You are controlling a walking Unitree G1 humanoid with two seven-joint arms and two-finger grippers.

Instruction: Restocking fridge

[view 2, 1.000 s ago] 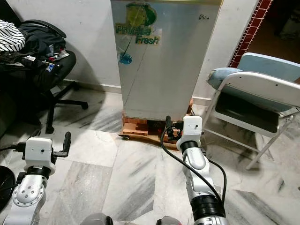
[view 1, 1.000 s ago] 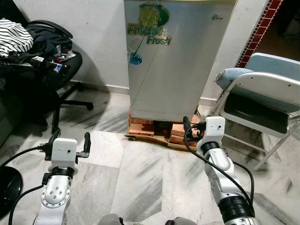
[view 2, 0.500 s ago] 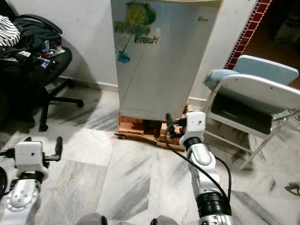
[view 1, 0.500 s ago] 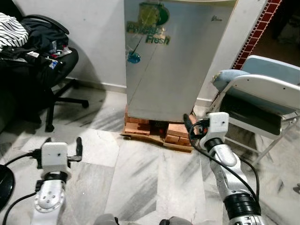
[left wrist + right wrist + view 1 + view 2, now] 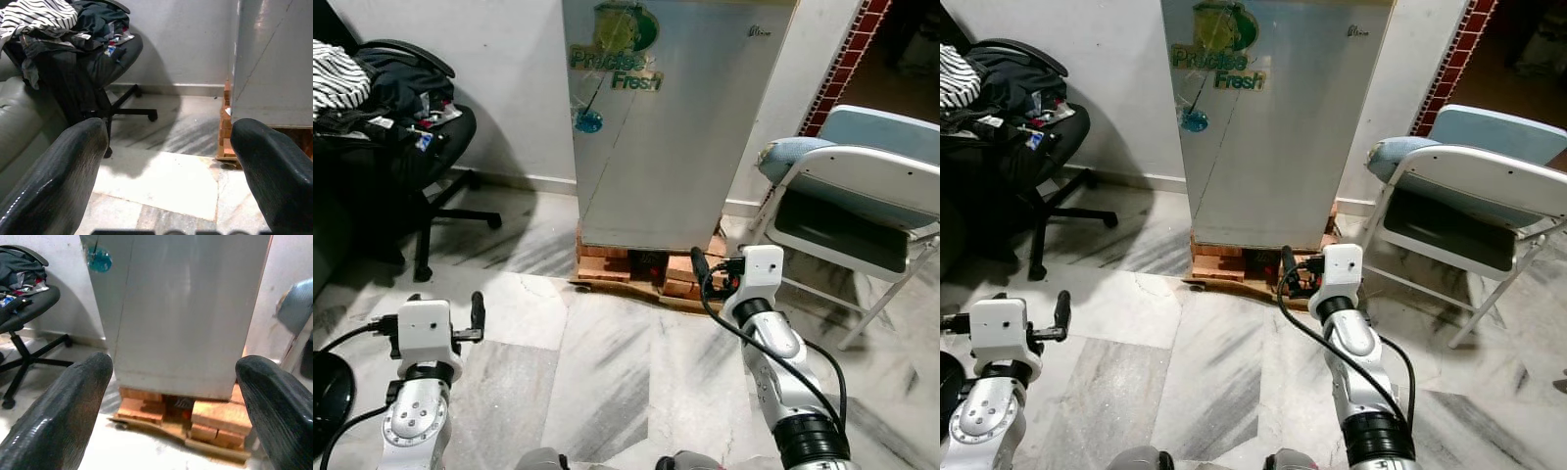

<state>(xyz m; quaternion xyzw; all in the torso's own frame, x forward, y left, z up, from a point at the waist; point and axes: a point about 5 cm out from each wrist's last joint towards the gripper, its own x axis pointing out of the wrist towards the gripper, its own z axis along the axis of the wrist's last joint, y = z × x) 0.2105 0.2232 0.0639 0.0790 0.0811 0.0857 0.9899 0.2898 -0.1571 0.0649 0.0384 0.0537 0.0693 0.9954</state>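
A: How do our fingers stand?
B: The left gripper (image 5: 168, 166) and the right gripper (image 5: 173, 406) are both spread wide and hold nothing.
A: And the fridge (image 5: 671, 117)?
B: It stands closed on bricks (image 5: 646, 269) before us, between an office chair (image 5: 406, 117) and a folding chair (image 5: 857, 196).

The left tool (image 5: 166, 181) has its two black fingers (image 5: 54, 176) spread wide over grey-veined marble floor (image 5: 161, 166). At ten o'clock stands a black swivel chair (image 5: 98, 63) piled with clothes; at two o'clock, a silver fridge (image 5: 274, 58) on orange bricks (image 5: 226, 132).
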